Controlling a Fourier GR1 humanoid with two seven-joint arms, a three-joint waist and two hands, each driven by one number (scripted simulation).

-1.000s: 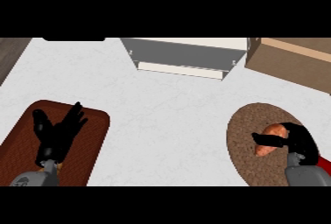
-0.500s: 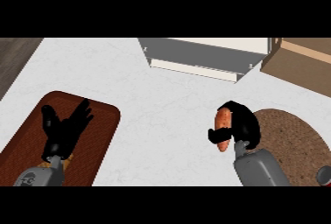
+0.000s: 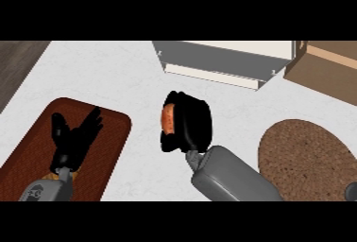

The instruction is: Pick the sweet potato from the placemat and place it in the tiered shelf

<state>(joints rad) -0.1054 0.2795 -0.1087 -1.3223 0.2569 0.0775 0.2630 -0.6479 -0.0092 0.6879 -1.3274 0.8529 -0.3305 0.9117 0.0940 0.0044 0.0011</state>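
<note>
My right hand (image 3: 190, 124) is in the middle of the counter with its fingers curled round the orange sweet potato (image 3: 168, 118), of which only a strip shows on the hand's left side. The round brown placemat (image 3: 307, 158) lies at the right, with nothing on it. The white tiered shelf (image 3: 223, 64) stands at the back, just beyond the hand. My left hand (image 3: 75, 137) rests open, fingers up, over the dark red mat at the lower left.
A dark red rectangular mat (image 3: 42, 137) lies at the lower left under my left hand. A cardboard-brown box (image 3: 327, 66) stands at the back right beside the shelf. A dark wood strip (image 3: 17, 61) borders the counter at the far left.
My right hand has carried the sweet potato off the round placemat, leftward and toward the shelf. The view has shifted left. The left hand has stayed put.
</note>
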